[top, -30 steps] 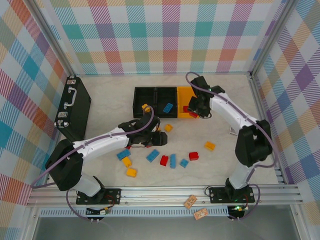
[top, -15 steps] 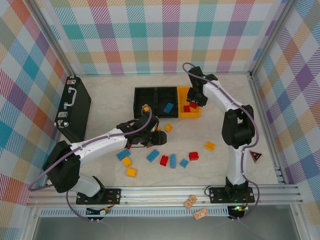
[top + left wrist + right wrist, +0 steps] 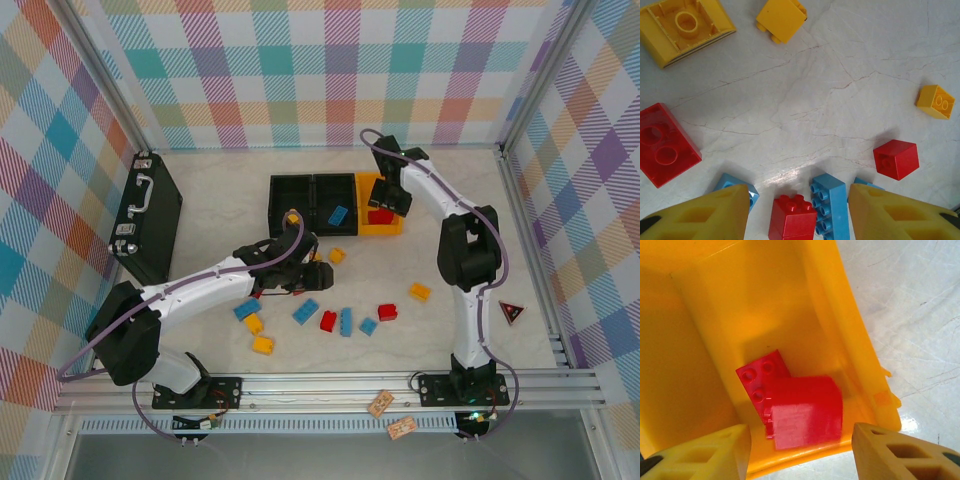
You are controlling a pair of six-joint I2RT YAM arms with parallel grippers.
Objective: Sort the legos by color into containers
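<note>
Top external view: a pale marbled table (image 3: 220, 190) carries everything, walled on three sides by pastel plaid panels. A black briefcase with metal latches (image 3: 145, 215) lies along its left edge, well apart from the bricks. The white left arm reaches from the near left corner toward the middle and crosses over part of the loose bricks. The left gripper (image 3: 318, 275) hangs above the table, and its wrist view shows the yellow fingers (image 3: 710, 215) spread apart and empty. The darker right arm stands tall from the near edge. The right gripper (image 3: 392, 200) hangs over the orange-yellow plastic bin (image 3: 366, 182) and hides part of it.

That bin ends a joined row at the far middle of the table, right of the middle black bin (image 3: 334, 182) and the left black bin (image 3: 290, 182). In the right wrist view the fingers (image 3: 705, 452) are parted and hold nothing. Below them two red bricks (image 3: 795, 410) rest against the bin's near wall. A blue brick (image 3: 337, 215) lies in the middle bin, and a yellow brick (image 3: 292, 215) sits at the left bin's near wall.

Loose bricks lie between the bins and the near edge: blue ones (image 3: 305, 312), red ones (image 3: 387, 311) and yellow ones (image 3: 419, 291). In the left wrist view a red two-stud brick (image 3: 792, 217) and a long blue brick (image 3: 829, 205) sit touching between the fingertips.

A small red triangle (image 3: 513, 312) lies by the right edge.
</note>
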